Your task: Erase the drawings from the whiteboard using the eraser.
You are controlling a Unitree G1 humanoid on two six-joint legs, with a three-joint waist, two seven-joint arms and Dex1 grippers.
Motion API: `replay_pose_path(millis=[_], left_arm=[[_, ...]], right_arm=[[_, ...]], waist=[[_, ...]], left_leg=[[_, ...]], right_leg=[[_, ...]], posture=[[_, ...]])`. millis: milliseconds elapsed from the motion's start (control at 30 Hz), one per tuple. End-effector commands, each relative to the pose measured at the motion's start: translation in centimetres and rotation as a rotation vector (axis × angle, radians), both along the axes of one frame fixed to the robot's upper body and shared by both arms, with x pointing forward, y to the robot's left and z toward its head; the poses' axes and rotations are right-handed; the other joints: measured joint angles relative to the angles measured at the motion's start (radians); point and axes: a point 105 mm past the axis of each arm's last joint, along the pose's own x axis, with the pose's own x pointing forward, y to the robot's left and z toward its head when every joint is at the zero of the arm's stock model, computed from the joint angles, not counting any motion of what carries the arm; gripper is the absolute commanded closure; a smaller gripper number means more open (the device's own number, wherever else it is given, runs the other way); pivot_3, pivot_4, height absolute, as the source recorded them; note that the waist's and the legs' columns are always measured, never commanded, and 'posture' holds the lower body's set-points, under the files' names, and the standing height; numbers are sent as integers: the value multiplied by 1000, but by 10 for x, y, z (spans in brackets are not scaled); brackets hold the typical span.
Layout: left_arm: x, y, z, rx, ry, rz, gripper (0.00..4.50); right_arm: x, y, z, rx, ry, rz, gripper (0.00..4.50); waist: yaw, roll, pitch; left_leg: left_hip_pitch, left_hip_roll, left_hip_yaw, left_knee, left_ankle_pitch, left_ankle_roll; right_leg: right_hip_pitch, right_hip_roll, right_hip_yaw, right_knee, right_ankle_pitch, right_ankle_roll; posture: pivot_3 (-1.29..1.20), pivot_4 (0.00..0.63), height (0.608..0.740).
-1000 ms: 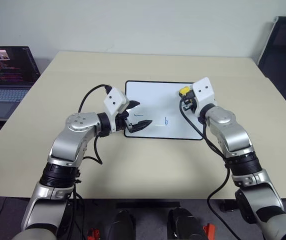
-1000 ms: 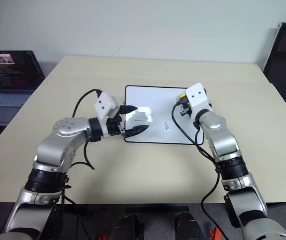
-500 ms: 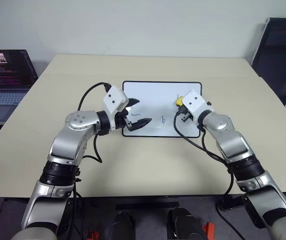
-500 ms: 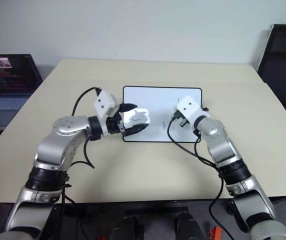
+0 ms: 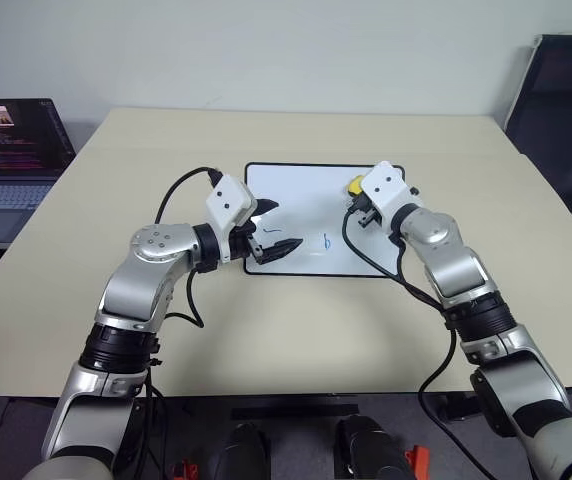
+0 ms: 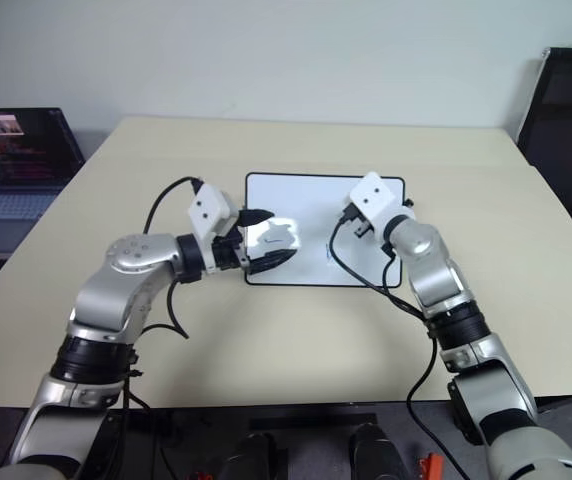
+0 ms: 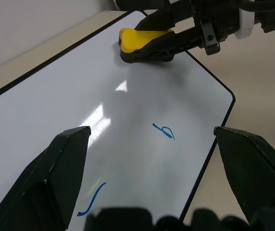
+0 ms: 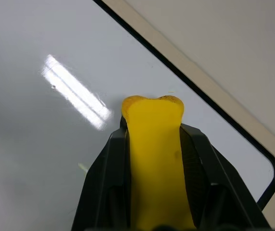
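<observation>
My right gripper [image 7: 168, 41] has its fingers clamped on the eraser [image 5: 354, 185] at the whiteboard's [image 5: 306, 200] far right corner, left gripper [image 5: 272, 229] spread wide over its left edge; wiping askew may miss the drawings [image 5: 326, 241].

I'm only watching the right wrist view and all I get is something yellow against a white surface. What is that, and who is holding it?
Observer: It is the eraser, clamped in the right gripper at the far right corner of the whiteboard.
Operator: Is any drawing left on it?
Observer: Yes, a blue "b" mark sits near the board's front edge.
Operator: Only that one?
Observer: No, a blue dash lies by the left gripper, which is open over the board's left side.
</observation>
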Motion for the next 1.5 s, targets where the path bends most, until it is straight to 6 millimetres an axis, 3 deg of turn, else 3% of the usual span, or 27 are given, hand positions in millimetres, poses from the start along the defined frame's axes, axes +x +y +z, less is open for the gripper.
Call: replay_pose_path(millis=[33,267,467,633,800,1000,1233,1500], left_arm=[[-1,3,11,-5,-50,-1,0],[-1,6,8,-11,-36,6,0],[-11,30,6,-56,6,33,0],[-30,55,-1,-32,1,42,0],[-45,66,-10,-38,28,46,0],[-65,63,-23,-49,81,7,0],[-68,57,-24,-50,87,-1,0],[-64,50,-24,-37,79,-10,0]], right_arm=[[-13,-15,-24,-22,105,-12,3425],[-25,-18,-28,-27,110,-15,3425],[-36,-8,1,65,-9,53,3425],[-70,0,12,193,-13,173,3425],[-108,10,8,199,6,312,3426],[-140,17,-18,200,95,382,3426],[-143,21,-28,160,96,389,3427],[-133,28,-28,113,55,368,3428]], waist=[[1,0,0],[5,0,0],[5,0,0],[7,0,0],[13,0,1],[11,0,0],[10,0,1],[10,0,1]], left_leg=[[0,0,0,0,0,0],[0,0,0,0,0,0],[-1,0,0,-1,0,0],[-5,0,0,-9,0,0],[-5,0,0,-13,0,0],[-4,0,0,-12,0,-1],[-3,0,1,-10,0,-1],[-4,0,1,-11,0,-1]], right_leg=[[0,0,0,0,0,0],[0,0,0,0,0,0],[-1,0,0,-1,0,0],[-8,0,0,-2,-2,1],[-9,0,-2,-3,-5,-1],[-8,-1,-1,-3,-4,-2],[-8,-2,-1,-4,-4,-3],[-8,-2,-2,-4,-4,-3]], posture=[[0,150,740],[0,150,740],[0,150,740],[0,150,740],[0,150,740],[0,150,740],[0,150,740],[0,150,740]])
